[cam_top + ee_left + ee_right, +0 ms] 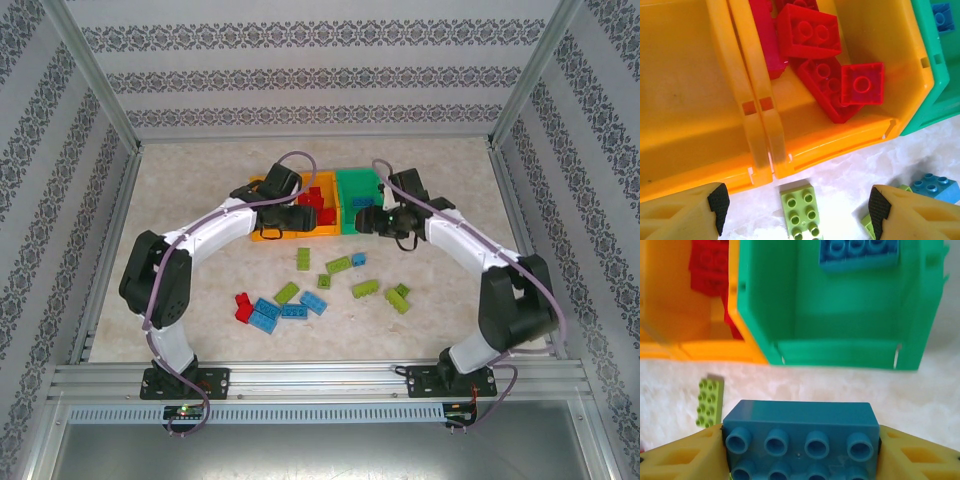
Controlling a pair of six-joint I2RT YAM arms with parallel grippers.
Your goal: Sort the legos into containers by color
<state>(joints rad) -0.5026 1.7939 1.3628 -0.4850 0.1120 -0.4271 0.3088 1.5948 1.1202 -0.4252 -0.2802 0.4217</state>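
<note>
Nearest the arm bases, loose legos (264, 320) lie scattered on the table (440, 300). Past them the left gripper (799, 212) hangs open and empty over a green brick (797, 197), probably lining up on it. The right gripper (800, 455) clamps a blue brick (800, 417) just short of the green bin (840, 352), which holds another blue (859, 252). That bin is likely where it's going.

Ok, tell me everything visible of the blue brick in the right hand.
The blue brick is glossy blue plastic, with two rows of four round studs facing the camera, the lower row cut off by the frame. It lies level between the yellow fingers of the right hand, which touch its two short ends, just before the green bin.
</note>
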